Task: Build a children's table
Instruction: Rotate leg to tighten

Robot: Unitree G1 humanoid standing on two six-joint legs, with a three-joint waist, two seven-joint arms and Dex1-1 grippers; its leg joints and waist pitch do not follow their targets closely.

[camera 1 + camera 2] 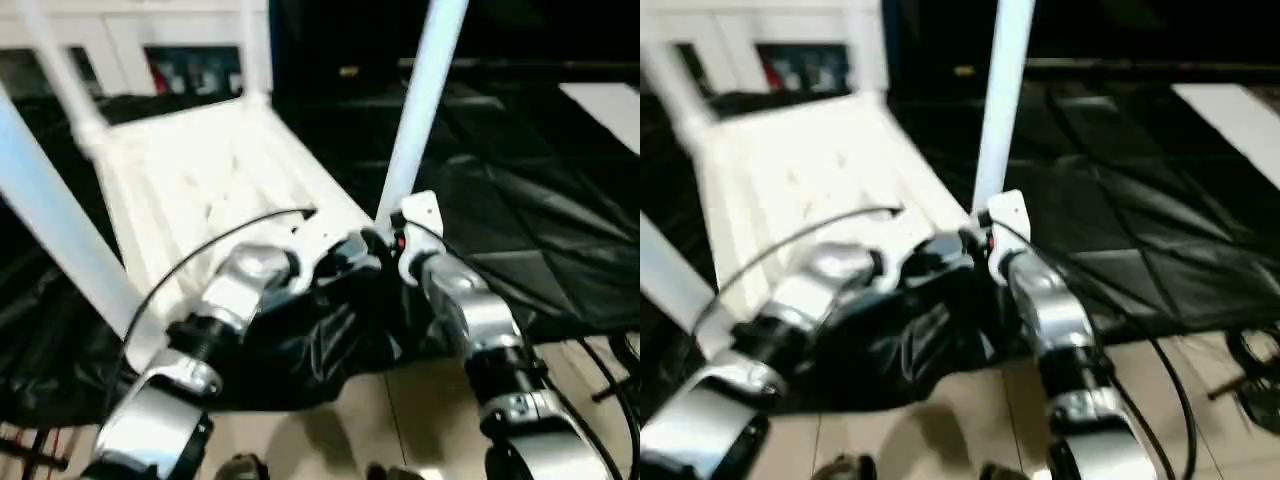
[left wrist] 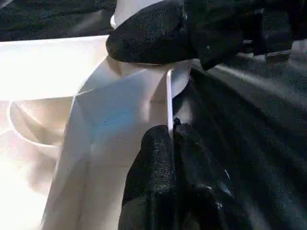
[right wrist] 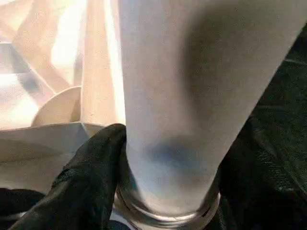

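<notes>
Black-draped table under tabletop; right hand grips leg, left hand pinches rim.

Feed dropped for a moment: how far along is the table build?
Three legs already stand up from the upside-down tabletop, two at the far corners and one near left. In hand: the right claw grips the fourth leg at its socket while the left claw pinches the tabletop's edge. Left: seating it, then flipping.
</notes>
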